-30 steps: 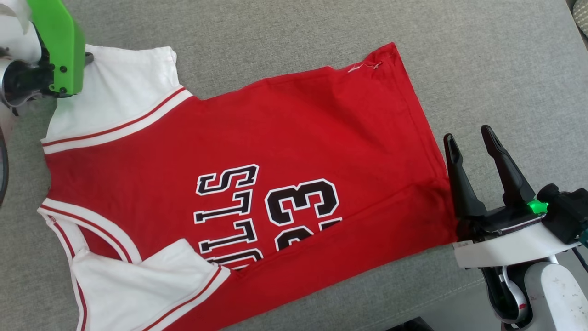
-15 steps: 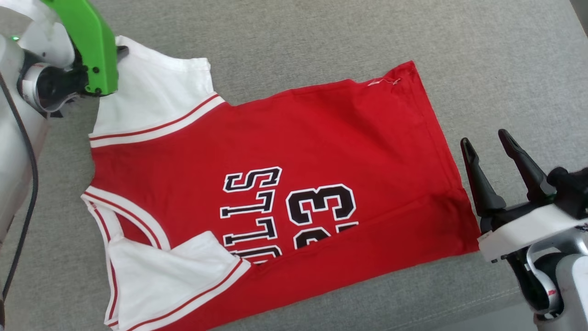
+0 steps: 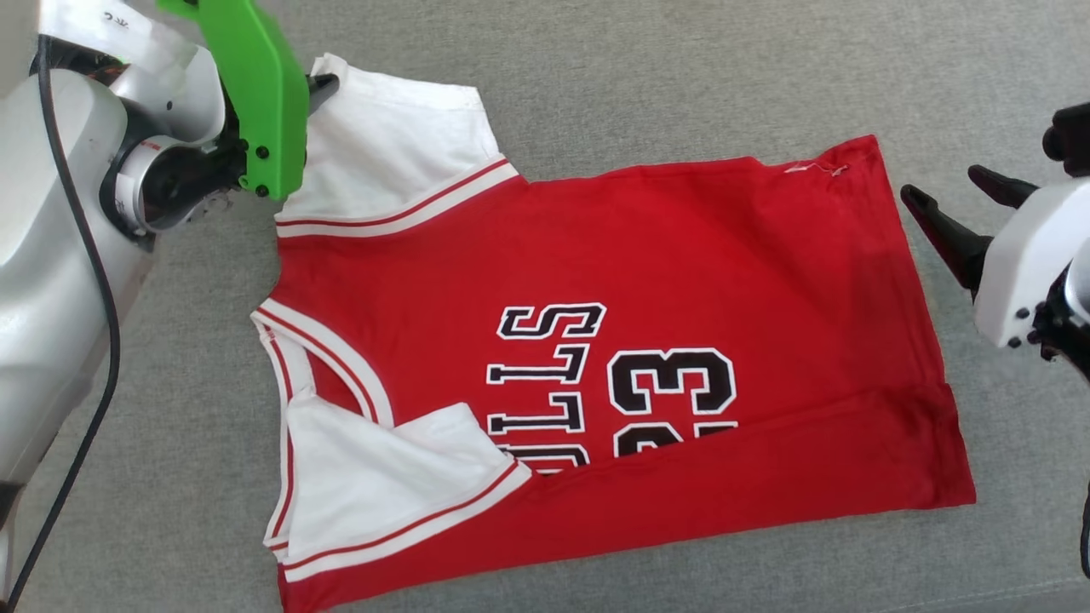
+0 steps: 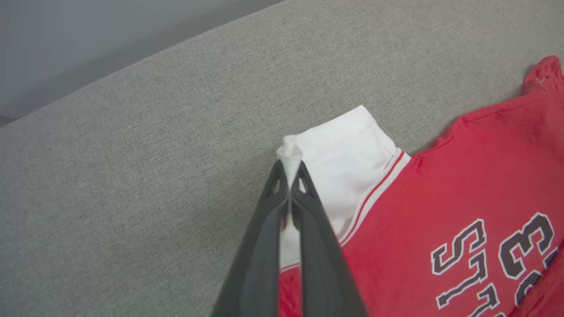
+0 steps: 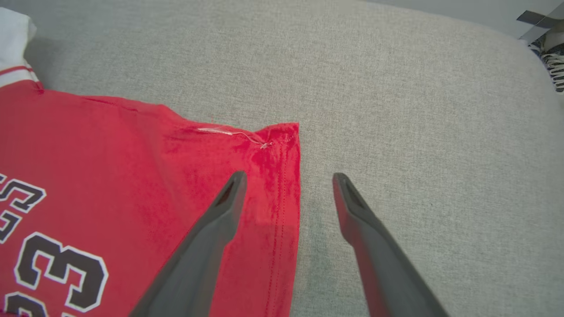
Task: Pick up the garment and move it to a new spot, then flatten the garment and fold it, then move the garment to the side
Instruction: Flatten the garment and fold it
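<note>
On a grey cushion (image 3: 681, 68), the red Bulls jersey (image 3: 647, 281) lay spread, its near edge folded over the print. The left gripper (image 4: 290, 169), closed since a second earlier, pinched the far white sleeve (image 4: 348, 145); the right gripper (image 5: 288, 176) hung open, now nearer the hem's far corner. Flattening looked underway; folding and setting aside remained.

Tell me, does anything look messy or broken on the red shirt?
Yes. A loose white thread straggles near the far hem corner of the shirt, like a stitch coming undone. Also, its near long edge is folded over, hiding part of the black print.
</note>
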### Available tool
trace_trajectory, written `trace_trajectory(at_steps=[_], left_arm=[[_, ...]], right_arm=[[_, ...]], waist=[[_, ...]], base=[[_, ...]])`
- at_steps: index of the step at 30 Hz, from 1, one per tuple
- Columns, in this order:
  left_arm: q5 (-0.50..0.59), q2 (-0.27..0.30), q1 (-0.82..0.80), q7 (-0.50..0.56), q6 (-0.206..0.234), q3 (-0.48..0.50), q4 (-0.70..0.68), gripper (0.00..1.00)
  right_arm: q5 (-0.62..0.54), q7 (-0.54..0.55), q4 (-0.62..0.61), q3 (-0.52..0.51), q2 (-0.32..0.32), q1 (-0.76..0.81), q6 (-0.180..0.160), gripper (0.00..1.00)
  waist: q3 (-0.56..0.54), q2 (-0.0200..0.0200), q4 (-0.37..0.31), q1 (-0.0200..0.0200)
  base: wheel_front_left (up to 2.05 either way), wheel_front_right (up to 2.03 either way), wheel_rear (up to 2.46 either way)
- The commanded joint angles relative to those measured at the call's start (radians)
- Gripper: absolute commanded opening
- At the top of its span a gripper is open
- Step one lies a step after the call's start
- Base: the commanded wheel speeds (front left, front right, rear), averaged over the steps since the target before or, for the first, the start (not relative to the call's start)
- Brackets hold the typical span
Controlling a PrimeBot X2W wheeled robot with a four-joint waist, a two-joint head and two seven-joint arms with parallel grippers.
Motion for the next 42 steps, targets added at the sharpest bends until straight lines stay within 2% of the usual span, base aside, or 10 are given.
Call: trace_trajectory(at_steps=[1, 8, 18, 26, 27, 28, 29, 42], left_arm=[[-0.002, 0.010, 0.015, 0.002, 0.009, 0.000, -0.018, 0.00], [0.015, 0.029, 0.024, 0.008, 0.029, -0.010, -0.145, 0.00], [0.019, 0.023, 0.007, 0.004, 0.028, -0.011, -0.207, 0.00], [0.021, 0.013, 0.012, -0.029, 0.007, -0.015, -0.198, 0.00], [0.021, 0.013, 0.013, -0.031, 0.005, -0.015, -0.195, 0.00], [0.021, 0.014, 0.013, -0.034, 0.004, -0.016, -0.191, 0.00], [0.022, 0.014, 0.013, -0.038, 0.003, -0.015, -0.185, 0.00], [0.012, 0.012, 0.072, -0.144, -0.008, 0.003, -0.099, 0.00]], right_arm=[[0.013, 0.030, 0.021, 0.005, -0.007, -0.029, -0.001, 1.00], [0.024, 0.185, 0.164, 0.066, -0.030, -0.185, -0.001, 1.00], [-0.021, 0.208, 0.276, 0.162, -0.054, -0.266, -0.001, 1.00], [-0.003, 0.188, 0.334, 0.235, -0.062, -0.270, -0.001, 1.00], [0.003, 0.187, 0.344, 0.238, -0.063, -0.271, -0.001, 0.82], [0.005, 0.182, 0.350, 0.238, -0.064, -0.272, -0.001, 0.44], [0.006, 0.171, 0.358, 0.235, -0.066, -0.275, -0.001, 0.00], [0.061, -0.034, 0.395, 0.193, -0.087, -0.235, -0.001, 0.00]], waist=[[0.018, 0.0000, 0.025, 0.0000], [0.060, 0.0000, 0.073, 0.0000], [0.101, 0.0000, 0.115, 0.0000], [0.122, 0.0000, 0.128, 0.0000], [0.123, 0.0000, 0.129, 0.0000], [0.124, 0.0000, 0.129, 0.0000], [0.123, 0.0000, 0.130, 0.0000], [0.043, 0.0000, 0.117, 0.0000]], base=[[0.00, 0.00, 0.00], [0.00, 0.00, 0.00], [0.00, 0.00, 0.00], [0.00, 0.00, 0.00], [0.00, 0.00, 0.00], [0.00, 0.00, 0.00], [0.00, 0.00, 0.00], [0.00, 0.00, 0.00]])
